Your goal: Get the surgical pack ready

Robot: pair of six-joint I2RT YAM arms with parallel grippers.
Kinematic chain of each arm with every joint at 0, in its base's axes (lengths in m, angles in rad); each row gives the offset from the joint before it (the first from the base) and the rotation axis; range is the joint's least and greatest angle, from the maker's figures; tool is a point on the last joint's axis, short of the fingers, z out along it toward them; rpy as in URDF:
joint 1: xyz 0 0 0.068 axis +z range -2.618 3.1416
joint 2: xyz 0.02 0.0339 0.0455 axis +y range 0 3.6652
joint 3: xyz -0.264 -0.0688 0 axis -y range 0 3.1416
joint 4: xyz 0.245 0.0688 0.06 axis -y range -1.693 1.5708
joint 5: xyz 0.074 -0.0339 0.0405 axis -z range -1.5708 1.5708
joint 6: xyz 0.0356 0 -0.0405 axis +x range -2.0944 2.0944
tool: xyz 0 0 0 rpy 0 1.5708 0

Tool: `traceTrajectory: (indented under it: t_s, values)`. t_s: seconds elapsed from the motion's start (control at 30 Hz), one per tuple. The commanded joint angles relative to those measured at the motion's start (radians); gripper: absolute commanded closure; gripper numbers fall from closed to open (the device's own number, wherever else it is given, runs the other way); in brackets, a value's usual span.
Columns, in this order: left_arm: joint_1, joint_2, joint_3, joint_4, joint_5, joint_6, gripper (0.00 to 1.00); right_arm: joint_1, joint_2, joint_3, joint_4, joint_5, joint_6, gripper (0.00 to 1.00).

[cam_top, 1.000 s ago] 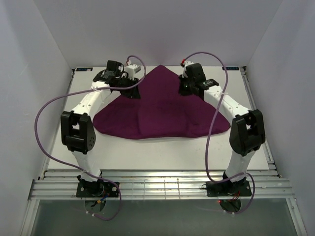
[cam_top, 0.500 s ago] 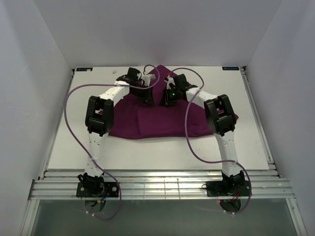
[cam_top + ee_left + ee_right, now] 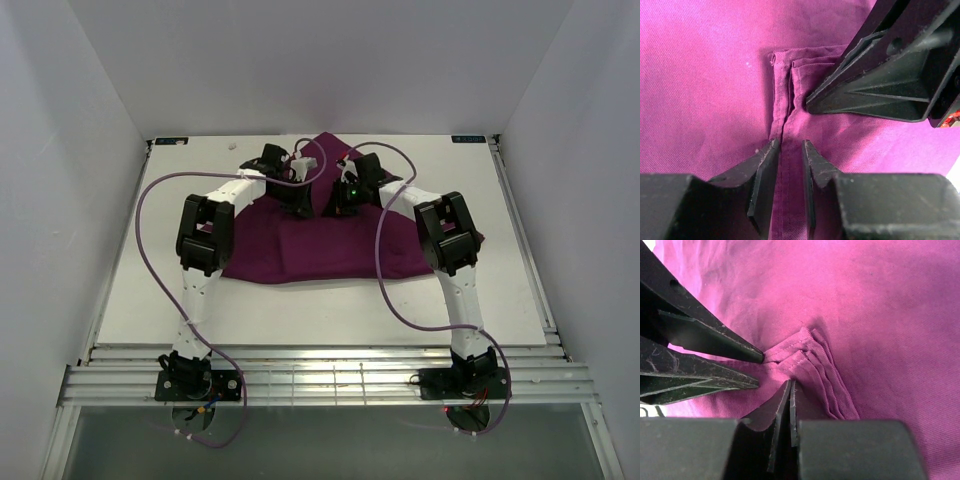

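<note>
The deep-purple cloth (image 3: pixel 300 250) lies spread on the white table, its far corner pointing to the back. My left gripper (image 3: pixel 305 203) and right gripper (image 3: pixel 336 203) meet tip to tip over the cloth's middle. In the left wrist view my left gripper (image 3: pixel 789 143) has its jaws a narrow gap apart, with a stitched hem (image 3: pixel 785 100) running between them. In the right wrist view my right gripper (image 3: pixel 790 383) is shut on a bunched fold of the cloth (image 3: pixel 805 360). The steel tray, instruments and gauze pads are out of view.
The white table (image 3: pixel 150 290) shows bare to the left, right and front of the cloth. White walls enclose the back and both sides. Purple cables loop off both arms, and a metal rail (image 3: pixel 320 380) runs along the near edge.
Over the last second both arms swung in from the cloth's far left and right sides to its middle, drawing the cloth inward. In the last half second they barely moved.
</note>
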Motion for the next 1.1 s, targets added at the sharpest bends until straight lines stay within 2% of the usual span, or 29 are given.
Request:
traceTrajectory:
  t_s: [0.0, 0.23, 0.47, 0.6, 0.67, 0.7, 0.73, 0.8, 0.83, 0.9, 0.93, 0.97, 1.0, 1.07]
  values:
    - [-0.007, 0.034, -0.029, -0.021, -0.038, 0.031, 0.64, -0.020, 0.011, -0.036, -0.028, 0.085, 0.050, 0.92]
    - [-0.016, 0.074, 0.031, -0.022, -0.072, 0.049, 0.64, -0.073, -0.106, -0.023, -0.022, 0.219, 0.093, 0.91]
    - [-0.020, 0.057, 0.138, -0.015, -0.070, 0.045, 0.61, -0.132, -0.258, -0.038, -0.029, 0.301, 0.099, 0.74]
    - [-0.020, 0.038, 0.273, -0.001, -0.107, 0.005, 0.55, -0.179, -0.433, -0.159, -0.042, 0.392, 0.101, 0.70]
    - [-0.020, 0.026, 0.305, 0.017, -0.118, -0.006, 0.52, -0.201, -0.511, -0.292, -0.049, 0.424, 0.121, 0.64]
    - [-0.020, -0.015, 0.317, 0.051, -0.127, -0.023, 0.49, -0.271, -0.669, -0.501, -0.066, 0.451, 0.139, 0.53]
    - [-0.020, -0.015, 0.318, 0.051, -0.127, -0.023, 0.49, -0.271, -0.670, -0.503, -0.066, 0.452, 0.139, 0.53]
    - [-0.018, -0.046, 0.322, 0.063, -0.138, -0.037, 0.47, -0.335, -0.768, -0.633, -0.117, 0.458, 0.138, 0.50]
    - [-0.017, -0.055, 0.325, 0.064, -0.163, -0.037, 0.47, -0.357, -0.796, -0.668, -0.135, 0.461, 0.132, 0.55]
    - [-0.010, -0.102, 0.322, 0.059, -0.194, -0.067, 0.47, -0.392, -0.888, -0.731, -0.155, 0.467, 0.115, 0.71]
    - [0.005, -0.126, 0.304, 0.047, -0.213, -0.084, 0.47, -0.391, -0.914, -0.774, -0.166, 0.470, 0.101, 0.86]
    - [0.016, -0.153, 0.289, 0.038, -0.242, -0.090, 0.47, -0.386, -0.958, -0.791, -0.161, 0.440, 0.073, 0.91]
    - [0.040, -0.187, 0.264, 0.018, -0.249, -0.097, 0.48, -0.383, -0.974, -0.803, -0.160, 0.421, 0.064, 0.92]
    - [0.071, -0.332, 0.119, 0.010, -0.248, -0.112, 0.52, -0.363, -0.996, -0.828, -0.157, 0.380, 0.055, 0.92]
